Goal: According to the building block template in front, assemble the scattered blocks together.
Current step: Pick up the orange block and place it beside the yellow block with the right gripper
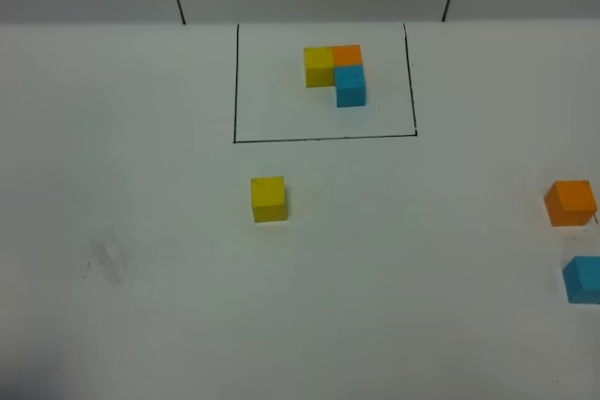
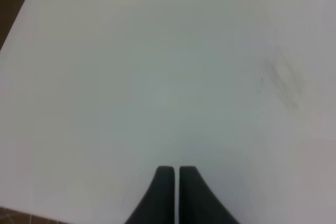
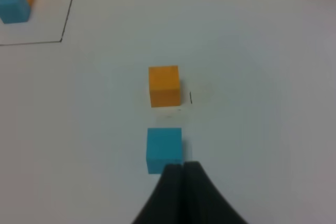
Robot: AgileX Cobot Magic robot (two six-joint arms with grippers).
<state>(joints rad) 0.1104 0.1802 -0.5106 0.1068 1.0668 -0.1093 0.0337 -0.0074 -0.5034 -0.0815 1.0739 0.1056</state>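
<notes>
Lying apart: three blocks [image 1: 269, 199] [image 1: 571, 202] [image 1: 583, 279] (one template [image 1: 336, 72])

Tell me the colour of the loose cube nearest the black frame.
Yellow cube, clearest in the exterior high view.

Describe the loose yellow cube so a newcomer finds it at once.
Find the black rectangle outline at the far middle. Just in front of its near-left corner sits the yellow cube. Unlike the joined yellow of the template, it is outside the outline, touching nothing.

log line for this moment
assembly: not started | template: intact in frame | yellow cube: loose, outside frame | orange cube, blue cube: loose, far right, apart | jaws: both shut, empty
</notes>
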